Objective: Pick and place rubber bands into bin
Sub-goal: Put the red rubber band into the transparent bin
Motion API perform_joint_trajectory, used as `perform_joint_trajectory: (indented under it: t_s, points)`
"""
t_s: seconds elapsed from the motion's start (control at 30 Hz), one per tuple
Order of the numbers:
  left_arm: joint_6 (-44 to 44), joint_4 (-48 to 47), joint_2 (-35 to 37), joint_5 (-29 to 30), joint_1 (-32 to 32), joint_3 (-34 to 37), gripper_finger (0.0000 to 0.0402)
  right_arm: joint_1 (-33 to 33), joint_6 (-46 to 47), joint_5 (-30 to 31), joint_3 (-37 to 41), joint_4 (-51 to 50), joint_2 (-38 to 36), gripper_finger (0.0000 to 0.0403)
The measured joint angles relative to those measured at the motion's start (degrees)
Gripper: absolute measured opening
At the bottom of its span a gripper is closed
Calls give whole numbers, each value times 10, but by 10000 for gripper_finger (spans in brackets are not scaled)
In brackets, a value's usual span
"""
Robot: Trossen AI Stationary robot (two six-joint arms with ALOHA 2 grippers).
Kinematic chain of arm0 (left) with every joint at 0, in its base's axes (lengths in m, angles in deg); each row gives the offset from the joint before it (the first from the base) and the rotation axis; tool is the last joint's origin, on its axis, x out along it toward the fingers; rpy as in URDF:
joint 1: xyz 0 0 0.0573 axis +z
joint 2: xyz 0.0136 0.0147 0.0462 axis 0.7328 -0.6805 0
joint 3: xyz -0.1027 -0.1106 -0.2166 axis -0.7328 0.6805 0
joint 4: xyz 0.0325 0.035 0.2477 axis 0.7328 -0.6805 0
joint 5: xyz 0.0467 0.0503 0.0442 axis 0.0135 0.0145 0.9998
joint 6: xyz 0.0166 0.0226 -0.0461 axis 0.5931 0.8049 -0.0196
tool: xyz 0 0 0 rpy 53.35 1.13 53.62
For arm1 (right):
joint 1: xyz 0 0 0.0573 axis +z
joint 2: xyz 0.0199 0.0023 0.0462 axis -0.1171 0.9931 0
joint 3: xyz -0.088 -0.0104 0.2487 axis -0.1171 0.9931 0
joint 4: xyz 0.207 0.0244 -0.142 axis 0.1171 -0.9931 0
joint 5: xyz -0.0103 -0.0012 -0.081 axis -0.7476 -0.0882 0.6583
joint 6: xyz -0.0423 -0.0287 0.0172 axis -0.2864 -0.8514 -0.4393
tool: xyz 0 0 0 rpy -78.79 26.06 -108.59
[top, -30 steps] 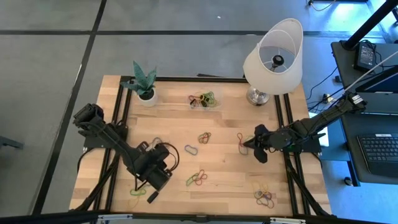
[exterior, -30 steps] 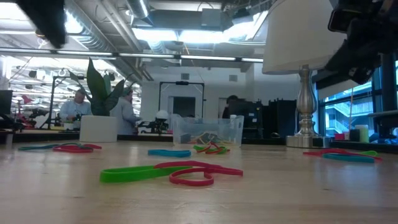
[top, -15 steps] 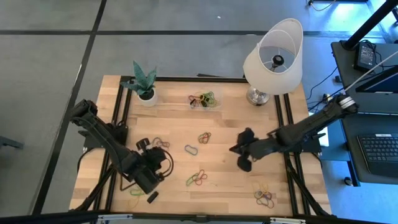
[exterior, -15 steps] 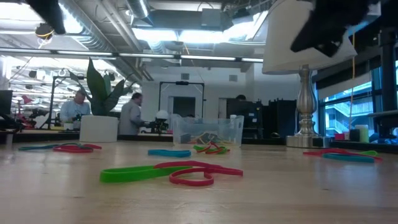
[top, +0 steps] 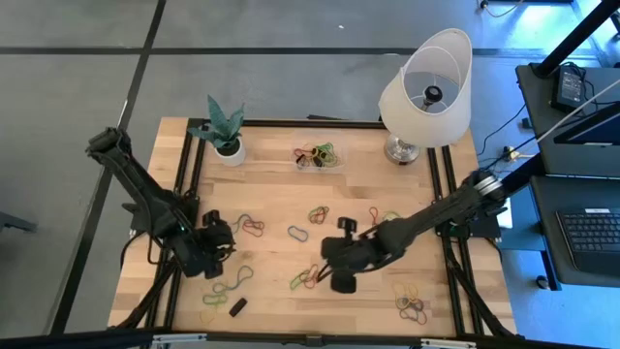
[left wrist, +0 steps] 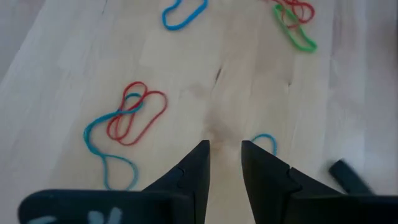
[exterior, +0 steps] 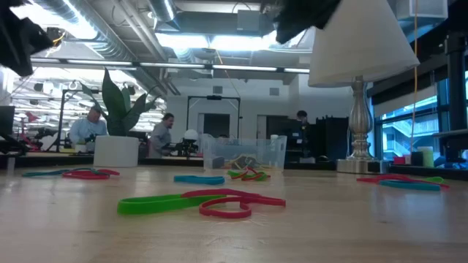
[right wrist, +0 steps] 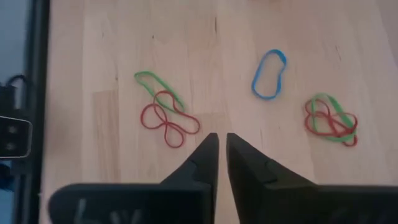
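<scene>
Both arms have shifted since a second ago: the left arm has drawn back from the counter's seven o'clock corner toward its nine o'clock edge, and the right arm has swept from the three o'clock side in over the middle.

The left end effector hangs over the wooden counter near a red and blue cluster of rubber bands. Its fingers stand a modest gap apart with nothing between them. A small black block lies toward seven o'clock, well apart from the bin.

Loose rubber bands lie scattered across the counter; a lone blue band rests near the centre. The clear bin sits at twelve o'clock, between the potted plant and the lamp, and already has several bands inside.

The right end effector hovers just past the centre, above a green and red cluster. Its fingers are nearly together, only a thin slit between them, and they grip nothing.

The bands look very light, soft and floppy, lying flat on the wood, so they will likely sag and tangle when lifted. A pinch where loops overlap in a cluster seems the surest hold, with fingertips pressed close to the counter.
</scene>
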Motion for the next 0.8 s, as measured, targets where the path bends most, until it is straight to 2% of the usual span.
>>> perform_joint_trajectory:
  t_s: [0.13, 0.27, 0.5, 0.63, 0.8]
  points:
    - [50, 8, 44, -8, 5, 34, 86, -1, -23, -18, -84, -54, 72, 68]
    - [81, 6, 65, -6, 13, 43, 86, -2, -24, -42, -128, -76, 128, 106]
    - [135, 6, 67, 25, 17, 43, 86, -4, -26, -131, -132, -66, 193, 171]
    - [116, 7, 67, 24, 17, 43, 86, -4, -62, -132, -132, -63, 214, 195]
    - [125, 8, 67, 8, 17, 43, 86, -5, -110, -111, -132, -25, 230, 201]
